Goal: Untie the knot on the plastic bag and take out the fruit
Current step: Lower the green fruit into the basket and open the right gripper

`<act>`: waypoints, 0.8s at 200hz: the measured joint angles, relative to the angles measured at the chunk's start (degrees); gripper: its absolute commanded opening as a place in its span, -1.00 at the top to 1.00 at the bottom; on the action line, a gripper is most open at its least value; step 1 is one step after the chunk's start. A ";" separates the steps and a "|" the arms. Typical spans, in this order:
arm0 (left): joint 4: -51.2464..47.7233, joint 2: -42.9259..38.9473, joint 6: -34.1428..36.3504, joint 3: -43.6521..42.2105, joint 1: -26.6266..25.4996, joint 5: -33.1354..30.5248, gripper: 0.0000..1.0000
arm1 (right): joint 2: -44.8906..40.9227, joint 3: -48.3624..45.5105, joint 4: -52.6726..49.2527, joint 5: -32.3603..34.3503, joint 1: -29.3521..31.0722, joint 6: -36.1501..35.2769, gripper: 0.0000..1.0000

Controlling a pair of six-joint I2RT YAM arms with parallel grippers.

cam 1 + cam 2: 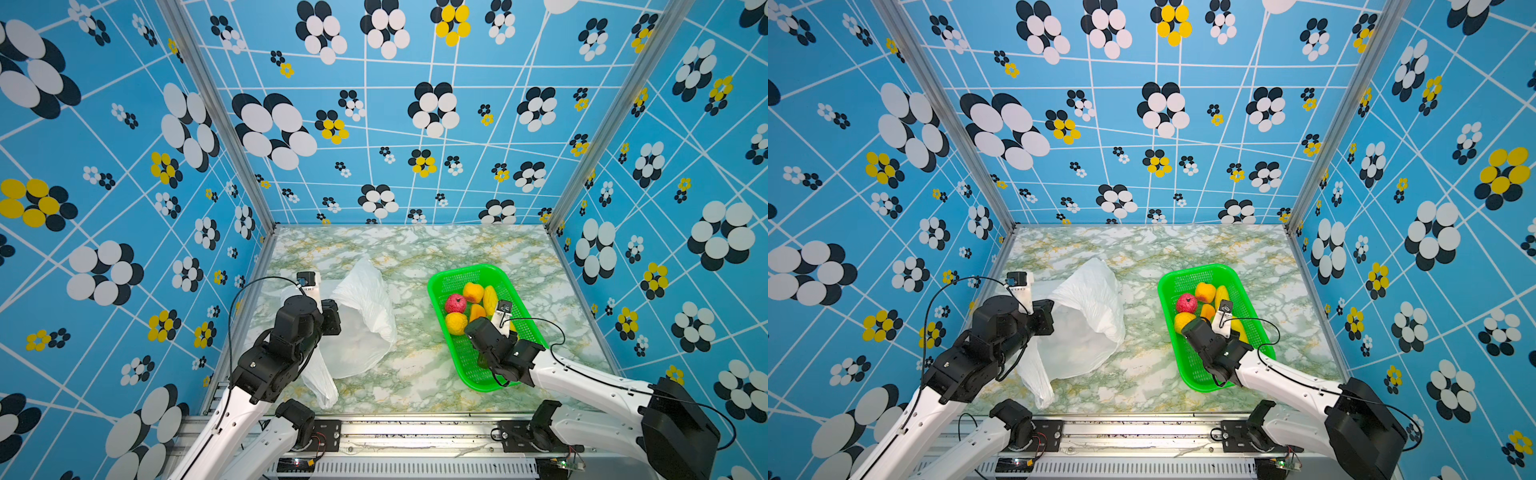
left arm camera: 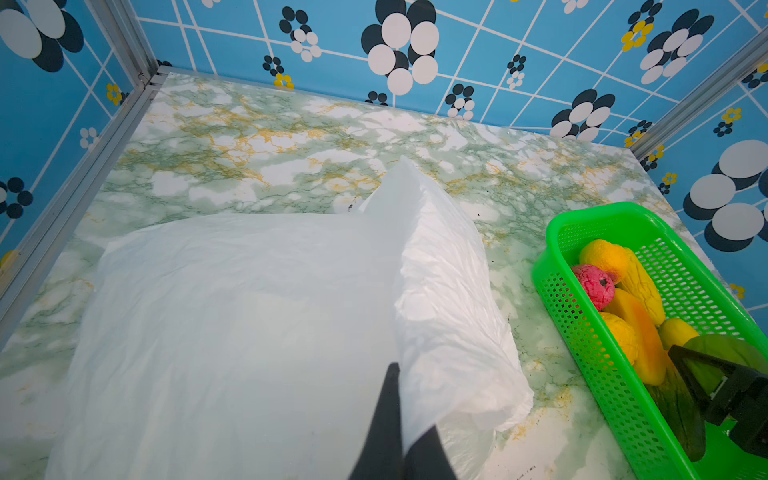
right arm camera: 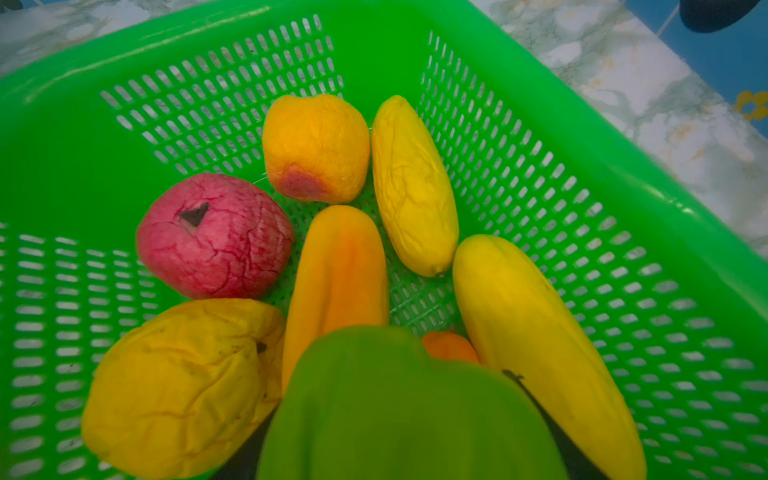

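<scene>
The white plastic bag (image 1: pixel 365 307) (image 1: pixel 1088 316) lies crumpled on the left of the table, and no knot shows on it. My left gripper (image 2: pixel 409 407) is shut on a fold of the bag (image 2: pixel 249 311) and holds it up. Several pieces of fruit lie in the green basket (image 1: pixel 465 272) (image 3: pixel 374 25): a red one (image 3: pixel 214 237), yellow ones (image 3: pixel 411 183) and an orange one (image 3: pixel 336 266). My right gripper (image 1: pixel 476 328) (image 3: pixel 395 415) reaches into the basket with a green fruit (image 3: pixel 395 395) between its fingers. Whether they still press it does not show.
The basket (image 1: pixel 1196 272) stands on the right half of the marbled table (image 1: pixel 415 249). Patterned blue walls close in the left, back and right sides. A metal rail (image 1: pixel 395 432) runs along the front edge, where both arm bases are mounted.
</scene>
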 measured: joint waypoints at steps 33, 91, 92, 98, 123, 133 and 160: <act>0.00 0.00 0.00 -0.02 0.00 0.00 1.00 | -1.38 -0.02 0.02 -0.20 -0.02 0.63 -0.69; 0.00 0.00 0.00 -0.02 0.00 0.02 1.00 | -7.30 -0.61 -0.66 -0.13 -0.02 0.79 -0.66; 0.00 0.00 0.00 -0.02 0.00 0.02 1.00 | -7.48 -0.68 -0.66 -0.13 -0.02 0.68 -0.65; 0.00 0.00 0.00 -0.02 0.00 0.02 1.00 | -8.17 -0.96 -0.76 -0.15 -0.02 0.52 -0.60; 0.02 0.02 0.00 -0.02 0.00 0.20 1.00 | -11.56 -2.25 -1.03 -0.35 -0.02 -0.48 -0.45; 0.04 0.22 0.00 -0.02 0.00 0.26 1.00 | -13.31 -2.78 -1.03 -0.85 -0.07 -1.25 -0.41; 0.07 0.68 0.00 -0.02 0.11 0.63 1.00 | -18.62 -3.04 -1.46 -3.13 -0.11 -2.89 -0.38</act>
